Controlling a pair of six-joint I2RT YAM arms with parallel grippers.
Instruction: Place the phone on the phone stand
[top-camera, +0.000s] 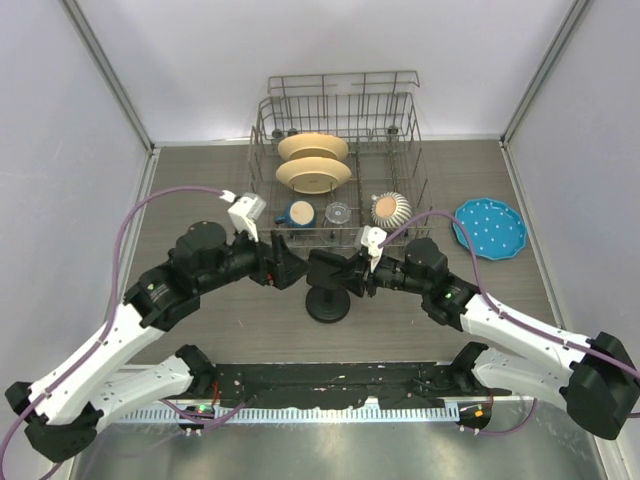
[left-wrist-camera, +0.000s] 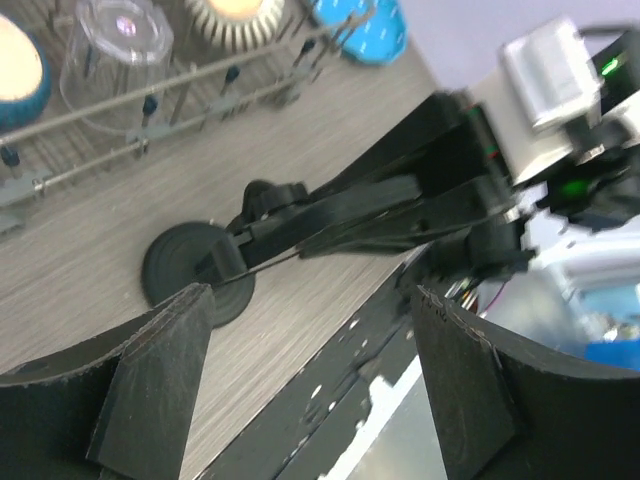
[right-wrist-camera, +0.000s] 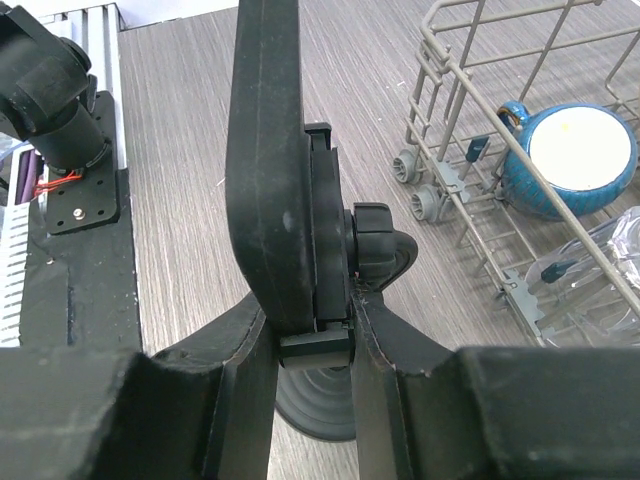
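Note:
The phone stand has its round base (top-camera: 328, 305) on the table in front of the rack. The phone (top-camera: 326, 267) sits against its clamp head, raised above the base. In the right wrist view the phone (right-wrist-camera: 265, 170) stands edge-on against the clamp head (right-wrist-camera: 330, 230), with the base (right-wrist-camera: 315, 405) below. My right gripper (right-wrist-camera: 312, 312) is shut around the phone's lower edge and the clamp head together. From the left, my left gripper (top-camera: 288, 268) stands open just beside the phone. Its fingers (left-wrist-camera: 150, 380) are wide apart and hold nothing, with the stand base (left-wrist-camera: 195, 268) beyond them.
A wire dish rack (top-camera: 340, 110) at the back holds two cream plates, a blue cup (top-camera: 297, 212), a clear glass and a ribbed bowl. A teal plate (top-camera: 490, 227) lies to the right. A black mounting strip (top-camera: 330, 385) runs along the near edge.

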